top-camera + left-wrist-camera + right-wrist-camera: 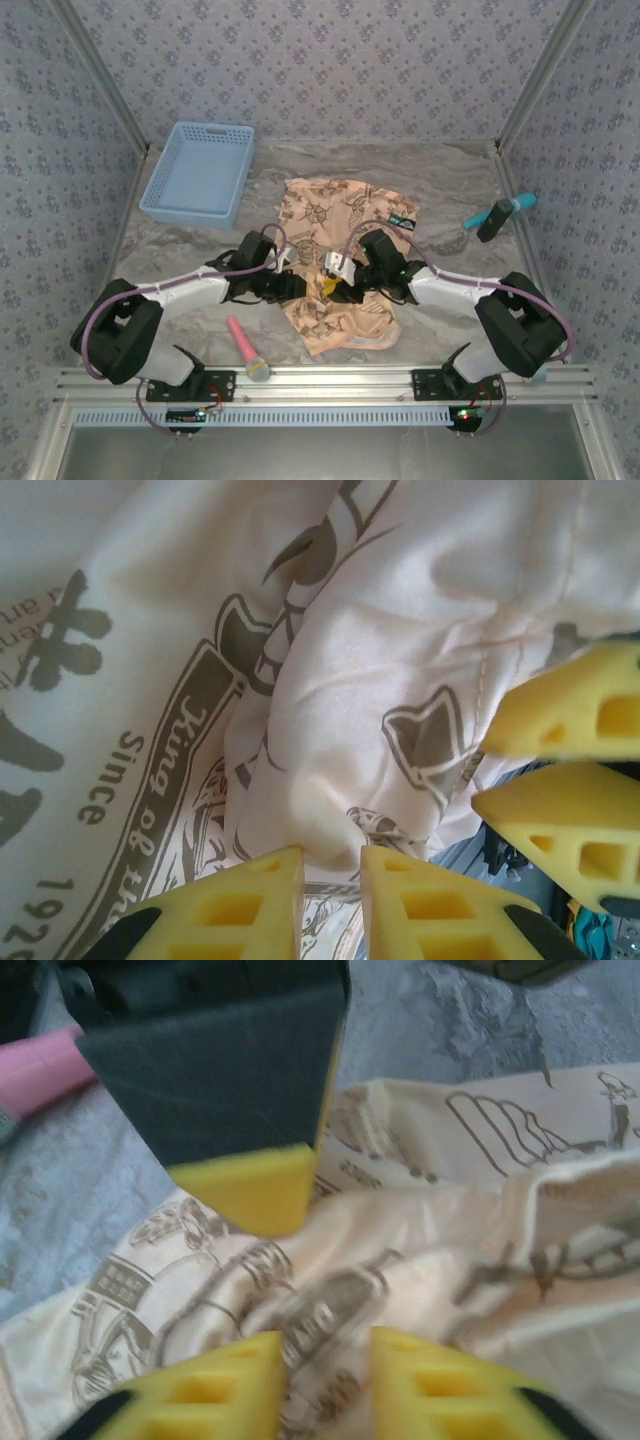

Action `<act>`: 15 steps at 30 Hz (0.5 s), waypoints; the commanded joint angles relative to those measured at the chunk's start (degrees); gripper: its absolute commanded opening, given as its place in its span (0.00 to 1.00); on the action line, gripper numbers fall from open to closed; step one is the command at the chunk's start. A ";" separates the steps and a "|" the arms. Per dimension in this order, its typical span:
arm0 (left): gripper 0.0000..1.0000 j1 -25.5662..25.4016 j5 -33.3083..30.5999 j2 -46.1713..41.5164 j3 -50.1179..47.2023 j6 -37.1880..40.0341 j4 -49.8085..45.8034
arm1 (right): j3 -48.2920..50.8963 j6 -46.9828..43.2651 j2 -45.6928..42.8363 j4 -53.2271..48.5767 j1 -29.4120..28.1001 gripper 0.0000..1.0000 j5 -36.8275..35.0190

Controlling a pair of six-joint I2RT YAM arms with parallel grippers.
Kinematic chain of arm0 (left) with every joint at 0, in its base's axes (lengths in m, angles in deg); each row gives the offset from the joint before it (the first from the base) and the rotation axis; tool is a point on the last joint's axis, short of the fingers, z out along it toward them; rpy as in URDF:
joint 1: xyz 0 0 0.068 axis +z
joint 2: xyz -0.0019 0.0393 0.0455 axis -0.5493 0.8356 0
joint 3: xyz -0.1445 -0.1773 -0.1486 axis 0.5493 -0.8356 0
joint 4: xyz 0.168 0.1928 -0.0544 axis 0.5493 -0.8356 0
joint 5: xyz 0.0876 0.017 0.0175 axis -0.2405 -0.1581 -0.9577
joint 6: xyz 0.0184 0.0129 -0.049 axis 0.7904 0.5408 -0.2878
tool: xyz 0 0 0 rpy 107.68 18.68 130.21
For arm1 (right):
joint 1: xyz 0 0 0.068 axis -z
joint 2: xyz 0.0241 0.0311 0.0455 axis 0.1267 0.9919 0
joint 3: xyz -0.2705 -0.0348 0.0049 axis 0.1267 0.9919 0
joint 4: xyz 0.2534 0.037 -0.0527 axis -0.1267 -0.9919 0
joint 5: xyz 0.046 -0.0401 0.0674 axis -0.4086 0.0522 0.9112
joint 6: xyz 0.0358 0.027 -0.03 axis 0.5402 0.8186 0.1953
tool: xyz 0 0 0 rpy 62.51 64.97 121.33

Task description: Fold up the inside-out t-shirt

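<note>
The inside-out t-shirt (330,215) lies crumpled in the middle of the table, peach-tan with dark brown emblems. Both grippers meet over its centre. My left gripper (300,288) reaches in from the left, my right gripper (345,272) from the right. In the left wrist view, my left gripper (332,855) holds its yellow fingertips parted at a raised fold of the t-shirt (380,630), and the right gripper's yellow fingers (560,770) sit close at the right. In the right wrist view, my right gripper (325,1345) is partly open over a printed fold of the t-shirt (480,1250).
A blue basket (200,170) stands at the back left. A pink-handled tool (245,348) lies near the front edge, left of the shirt. A teal tool (497,213) rests at the right by the wall. Patterned walls enclose the table on three sides.
</note>
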State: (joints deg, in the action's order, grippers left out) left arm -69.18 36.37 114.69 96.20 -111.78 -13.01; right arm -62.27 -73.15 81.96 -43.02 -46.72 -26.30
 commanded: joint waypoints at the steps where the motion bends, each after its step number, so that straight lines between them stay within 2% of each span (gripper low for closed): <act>1: 0.24 0.94 -0.49 -2.35 -0.87 -0.29 1.22 | -2.74 -7.42 -0.70 -5.17 -0.67 0.15 6.26; 3: 0.25 1.51 -0.47 -3.05 -1.18 -0.59 1.31 | -3.25 -9.34 -0.43 -6.11 -0.97 0.05 6.93; 6: 0.28 2.84 -0.50 -5.15 -1.86 -0.79 1.01 | -3.54 -9.89 -0.77 -6.34 -1.02 0.03 6.31; 7: 0.29 3.57 -0.65 -5.99 -2.01 -0.79 0.53 | -3.31 -8.88 -1.44 -5.60 -1.03 0.05 3.96; 9: 0.30 4.65 -1.19 -8.15 -2.34 -0.55 -0.78 | -1.65 -6.29 -3.58 -2.51 -0.69 0.35 -1.73; 15: 0.35 6.47 -1.95 -10.63 -2.57 0.05 -2.73 | -1.92 -3.83 -2.10 -1.00 1.18 0.48 -7.40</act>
State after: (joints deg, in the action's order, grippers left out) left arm -63.32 35.06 105.20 94.03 -112.18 -14.08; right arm -63.80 -78.52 78.99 -44.95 -45.96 -29.62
